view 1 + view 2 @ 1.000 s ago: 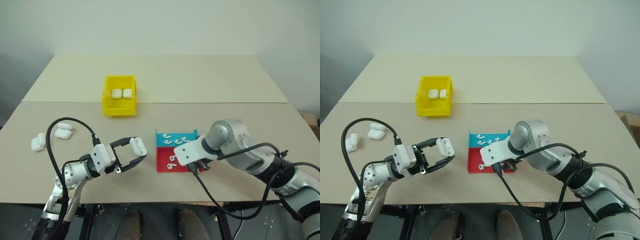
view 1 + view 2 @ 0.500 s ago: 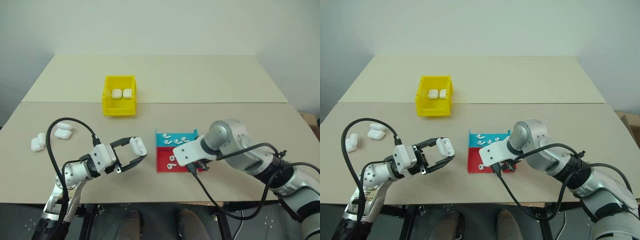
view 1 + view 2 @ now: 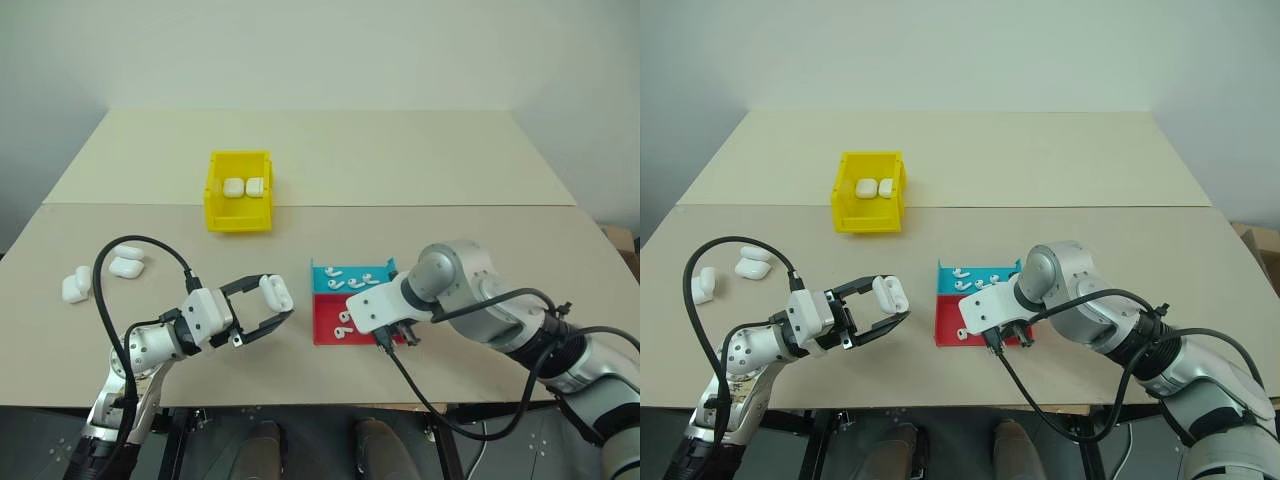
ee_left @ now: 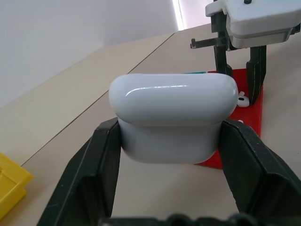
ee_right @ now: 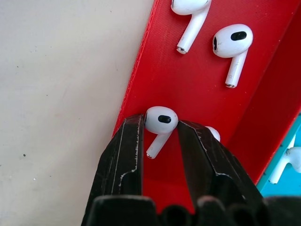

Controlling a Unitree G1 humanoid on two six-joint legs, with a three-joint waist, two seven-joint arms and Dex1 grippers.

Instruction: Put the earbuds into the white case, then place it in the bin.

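The left gripper (image 3: 272,305) holds the case (image 3: 274,292) clamped between its fingers, level above the table (image 3: 450,165) and turned toward the trays, probably so the other arm can drop an earbud in; whether its lid is open I can't tell. The right gripper (image 5: 160,129) points steeply down into the red tray (image 3: 325,318), its fingers narrowed on the head of one earbud (image 5: 160,120) with the stem hanging between them. It looks like a pinch just taking hold, with the bud near the tray's outer wall, so a slip against that wall is the risk. More earbuds (image 5: 230,44) lie loose in the red tray and in the teal tray (image 3: 322,273) behind it. The bin (image 3: 238,191) sits well back, two cases already inside. Three spare cases (image 3: 125,264) lie far out on the left. The table is plain beige with a seam across it, against a bare pale wall
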